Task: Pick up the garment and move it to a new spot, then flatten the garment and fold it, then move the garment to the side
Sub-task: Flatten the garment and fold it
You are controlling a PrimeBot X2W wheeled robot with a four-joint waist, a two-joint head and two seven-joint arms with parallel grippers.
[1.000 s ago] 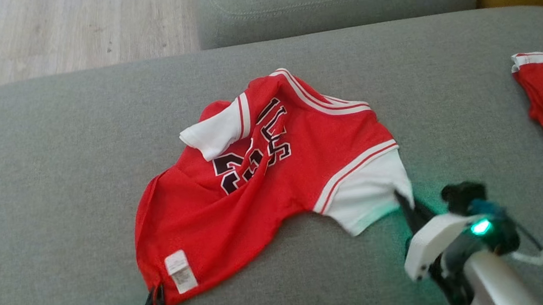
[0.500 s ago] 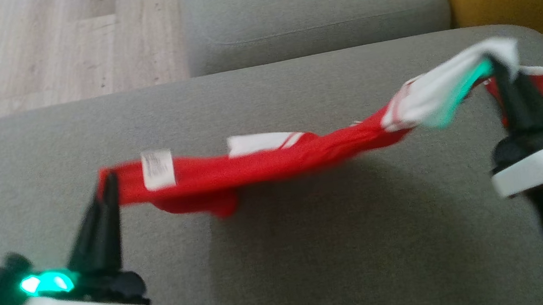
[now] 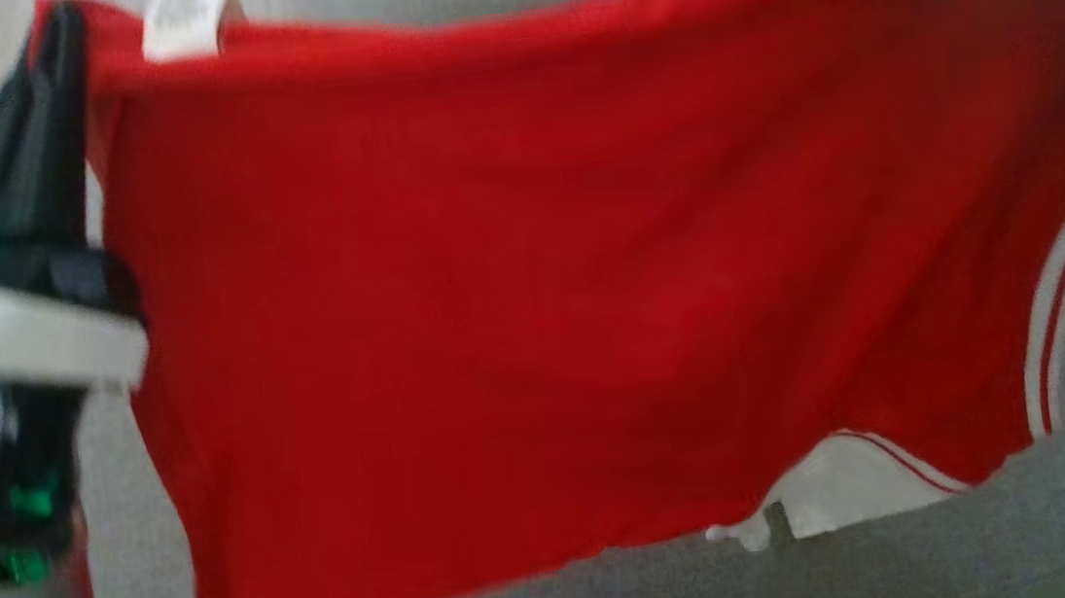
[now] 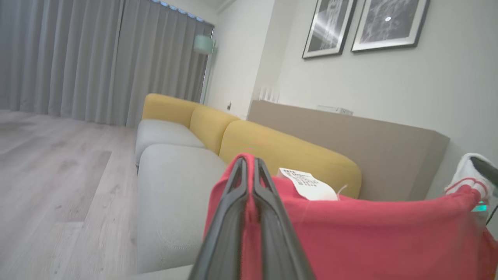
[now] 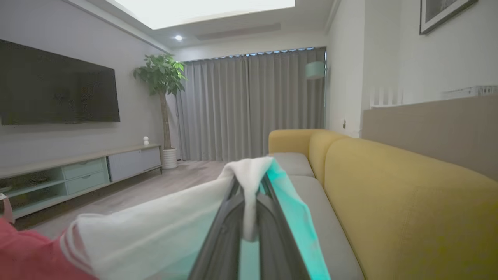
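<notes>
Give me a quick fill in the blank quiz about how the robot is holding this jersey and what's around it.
The left gripper is shut on a ____ corner of the garment.
The right gripper is shut on the garment's ____ sleeve.
The sofa backrest is ____ in colour.
Missing words: red, white, yellow.
</notes>
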